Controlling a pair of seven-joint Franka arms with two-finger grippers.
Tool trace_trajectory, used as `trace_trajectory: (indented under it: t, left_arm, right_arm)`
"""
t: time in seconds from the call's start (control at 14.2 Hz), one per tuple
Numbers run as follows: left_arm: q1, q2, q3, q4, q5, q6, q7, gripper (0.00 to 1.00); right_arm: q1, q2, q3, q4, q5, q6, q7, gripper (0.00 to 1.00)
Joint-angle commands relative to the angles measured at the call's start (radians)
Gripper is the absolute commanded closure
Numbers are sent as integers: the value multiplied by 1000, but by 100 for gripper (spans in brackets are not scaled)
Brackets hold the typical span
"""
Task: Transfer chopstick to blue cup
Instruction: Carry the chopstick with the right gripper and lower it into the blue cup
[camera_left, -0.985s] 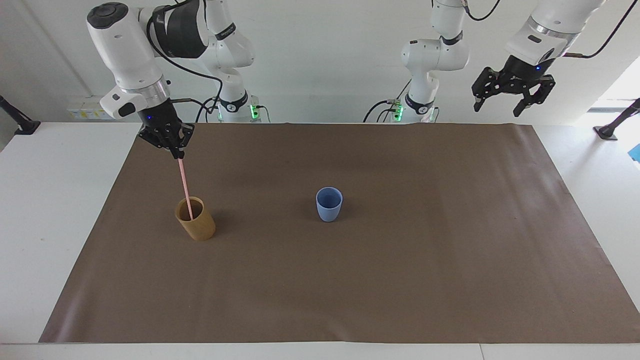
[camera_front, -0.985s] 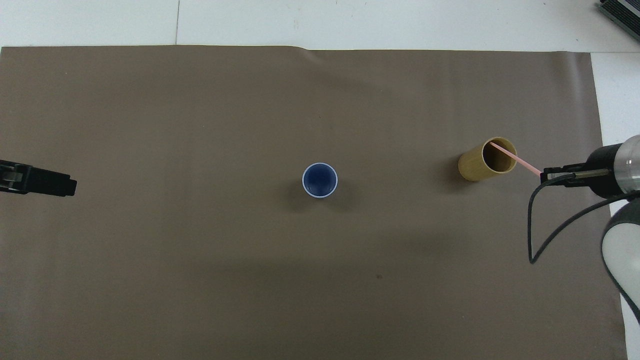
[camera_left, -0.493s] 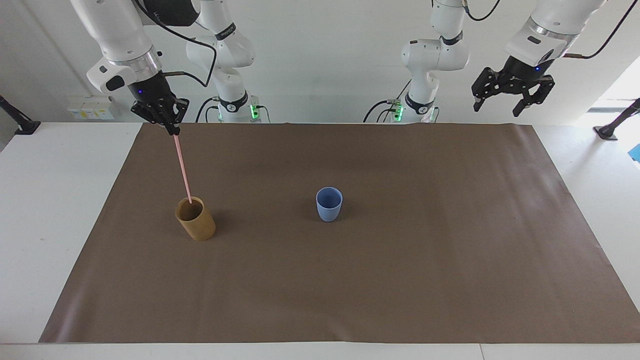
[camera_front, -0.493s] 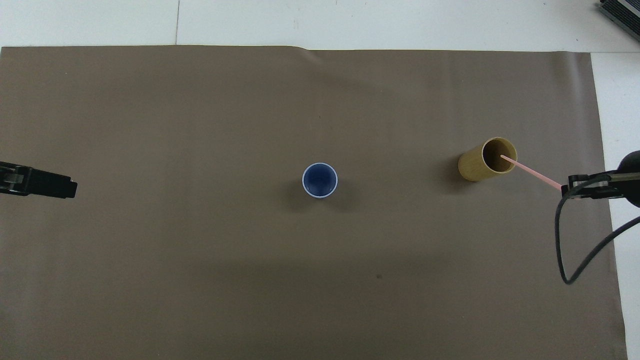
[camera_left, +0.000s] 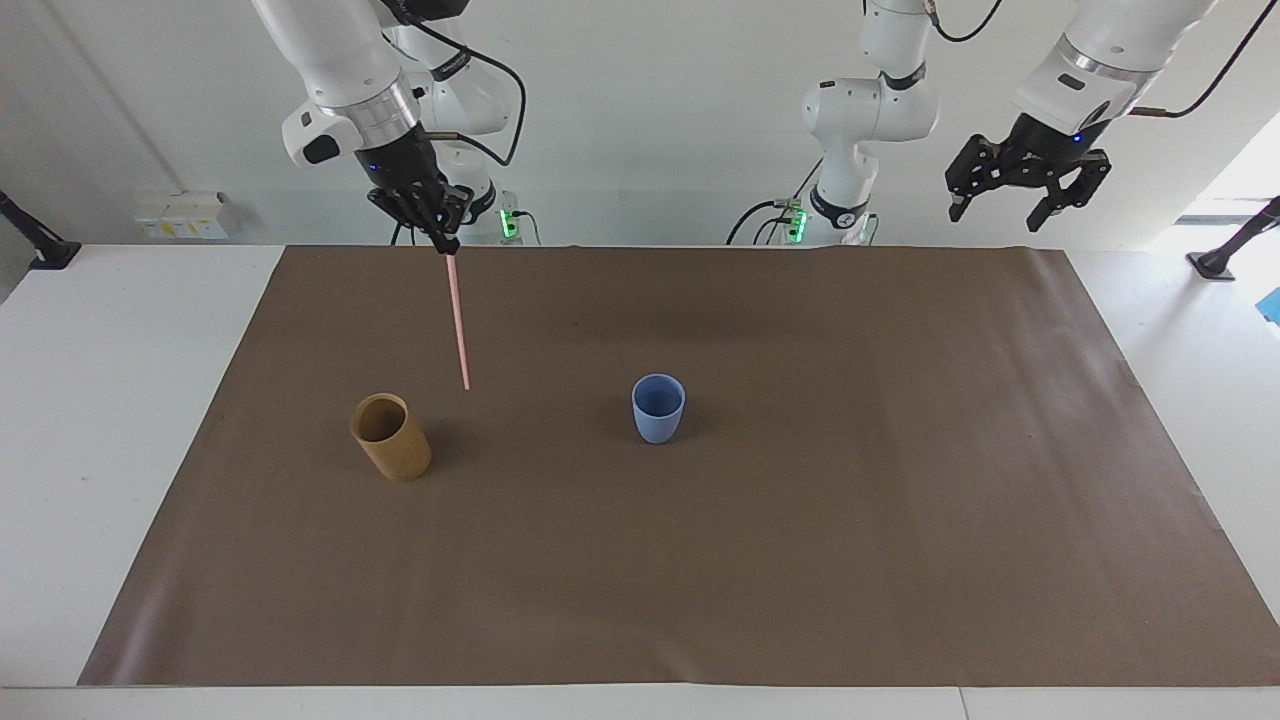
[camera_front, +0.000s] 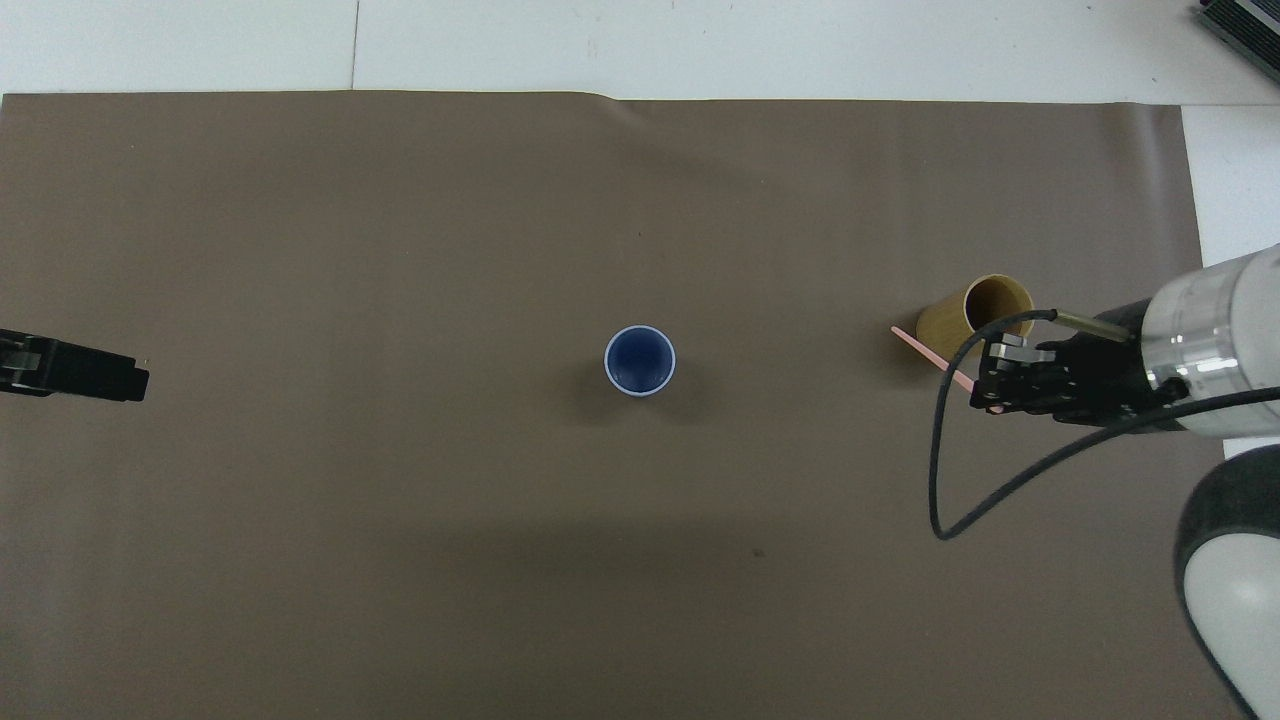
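My right gripper (camera_left: 446, 244) (camera_front: 985, 395) is shut on the top end of the pale pink chopstick (camera_left: 459, 322) (camera_front: 932, 352). The stick hangs nearly upright in the air, clear of every cup, over the mat between the tan cup and the blue cup. The small light blue cup (camera_left: 658, 407) (camera_front: 639, 360) stands upright and empty at the middle of the mat. My left gripper (camera_left: 1002, 214) (camera_front: 135, 379) waits open, high over the left arm's end of the table.
A taller tan-brown cylindrical cup (camera_left: 390, 437) (camera_front: 975, 318) stands empty toward the right arm's end. A brown mat (camera_left: 800, 560) covers most of the white table. A black cable (camera_front: 940, 480) loops from the right wrist.
The right gripper has lifted the chopstick fully out of the tan cup and carried it sideways toward the blue cup. The left arm has not moved.
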Motion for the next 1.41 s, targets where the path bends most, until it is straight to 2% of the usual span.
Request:
trace_trajectory:
  t: [0.0,0.07,0.21,0.35,0.63,1.13,1.34]
  left_arm:
    - [19,-14,-9,-8,-6,-12,6,0]
    - [20,-15,-9,-10,-8,-12,6,0]
    - [18,-14,-9,-8,-6,-12,6,0]
    - [18,-15,-9,-8,-6,-12,6,0]
    - [18,-14,-9,-8,-6,-12,6,0]
    - [18,-15,-9,-8,-6,-12,6,0]
    - [20,-15,-9,-8,-6,-12,6,0]
  right_arm:
    - [-7,35,47,21,127,57,271,100]
    - [-6,54,60,21,159,93,363,100]
    - [13,98,109,28,227,171,424,100]
    - [59,136,119,28,270,261,508,100]
    - [105,222,119,94,275,280,643,100]
    - [134,236,119,50,261,288,619,100]
    - [131,236,117,21,259,316,588,96]
